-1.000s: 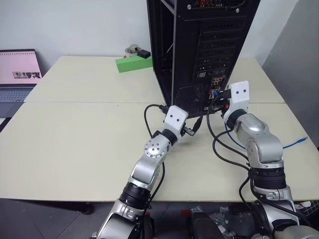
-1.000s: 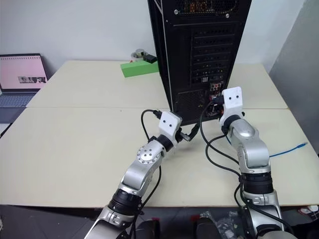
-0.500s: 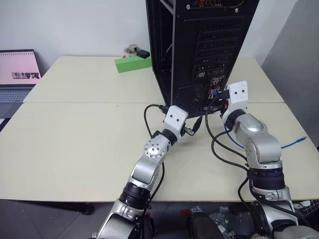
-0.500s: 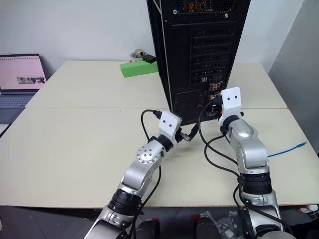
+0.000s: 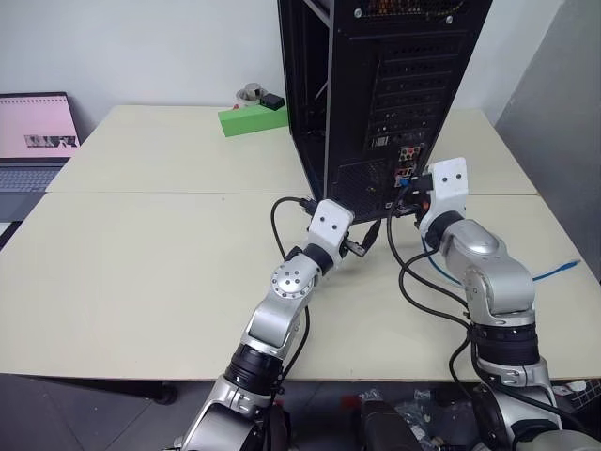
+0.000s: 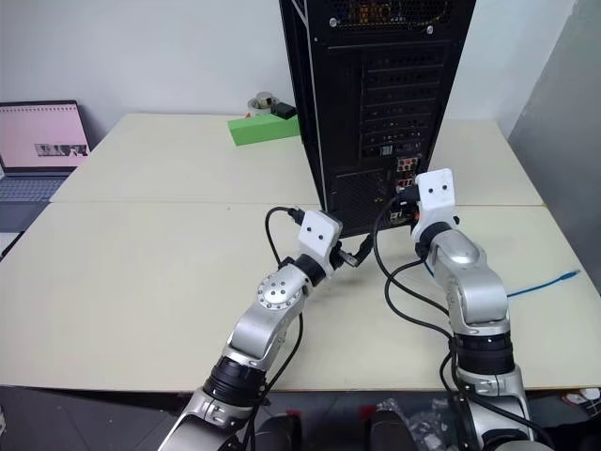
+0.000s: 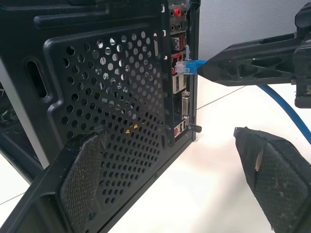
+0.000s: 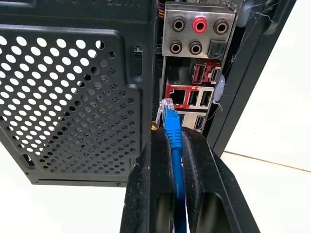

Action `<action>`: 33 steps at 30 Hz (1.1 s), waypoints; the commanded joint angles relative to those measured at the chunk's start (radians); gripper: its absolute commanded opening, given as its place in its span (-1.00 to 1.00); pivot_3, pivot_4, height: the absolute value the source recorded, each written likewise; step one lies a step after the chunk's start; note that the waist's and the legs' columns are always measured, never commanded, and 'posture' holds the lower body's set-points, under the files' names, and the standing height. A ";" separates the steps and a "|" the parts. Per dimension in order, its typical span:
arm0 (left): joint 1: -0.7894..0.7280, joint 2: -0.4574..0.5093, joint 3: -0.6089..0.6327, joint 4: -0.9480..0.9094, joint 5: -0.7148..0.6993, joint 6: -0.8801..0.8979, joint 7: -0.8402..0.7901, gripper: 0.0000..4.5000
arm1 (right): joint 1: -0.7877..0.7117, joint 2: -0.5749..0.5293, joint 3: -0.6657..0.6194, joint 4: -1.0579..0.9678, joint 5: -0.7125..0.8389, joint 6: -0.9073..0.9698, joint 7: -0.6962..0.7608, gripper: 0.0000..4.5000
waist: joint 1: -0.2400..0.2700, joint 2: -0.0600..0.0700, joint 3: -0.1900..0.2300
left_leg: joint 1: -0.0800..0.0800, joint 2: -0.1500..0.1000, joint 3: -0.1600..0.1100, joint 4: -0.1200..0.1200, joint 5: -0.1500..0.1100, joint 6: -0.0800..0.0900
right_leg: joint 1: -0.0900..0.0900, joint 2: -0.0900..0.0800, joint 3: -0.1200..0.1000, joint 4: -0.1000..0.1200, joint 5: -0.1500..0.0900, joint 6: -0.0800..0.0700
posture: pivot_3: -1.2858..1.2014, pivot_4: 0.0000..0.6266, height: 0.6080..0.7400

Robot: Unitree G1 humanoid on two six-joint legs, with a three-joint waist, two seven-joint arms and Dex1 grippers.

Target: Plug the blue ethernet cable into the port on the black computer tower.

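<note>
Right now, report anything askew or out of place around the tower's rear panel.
Nothing damaged. The blue ethernet cable sits in the right gripper, its plug just short of the port on the black computer tower, not yet inserted.

The blue ethernet cable (image 8: 173, 133) has its clear plug just before the port (image 8: 179, 96) on the black computer tower (image 8: 73, 73).

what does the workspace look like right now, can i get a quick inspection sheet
surface: pale table, two tops butted together
job's things: blue ethernet cable held plug-first just short of the port on the black computer tower; not yet inserted
clutter: green box with small items on top, left of the tower
grippers: right tool shut on the cable; left tool open, near the tower's rear
cables: cable's far end lies on the table; black robot cables loop there
surroundings: open laptop, white wall
</note>
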 commanded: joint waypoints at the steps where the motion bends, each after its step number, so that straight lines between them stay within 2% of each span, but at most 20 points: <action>1: -0.006 -0.002 0.005 -0.030 0.003 -0.017 -0.006 0.97 | -0.027 0.002 -0.026 -0.017 0.012 -0.023 -0.003 -1.00 | 0.000 0.000 0.000 | 0.000 0.000 0.000 0.000 0.000 0.000 | 0.000 0.000 0.000 0.000 0.000 0.000 | 0.03 -0.52 1.00; 23: -0.008 -0.003 0.006 -0.029 0.003 -0.016 0.001 0.97 | -0.065 0.003 -0.031 0.041 -0.009 -0.071 -0.018 -1.00 | -0.001 0.000 0.000 | 0.000 0.000 0.000 0.000 0.000 0.000 | 0.000 0.000 0.000 0.000 0.000 0.000 | 0.03 -0.52 1.00; 33: -0.008 -0.003 0.007 -0.029 0.002 -0.018 0.002 0.97 | -0.044 -0.009 0.016 0.052 -0.035 -0.086 -0.003 -1.00 | -0.004 0.000 0.000 | 0.000 0.000 0.000 0.000 0.000 0.000 | 0.000 0.000 0.000 0.000 0.000 0.000 | 0.03 -0.52 1.00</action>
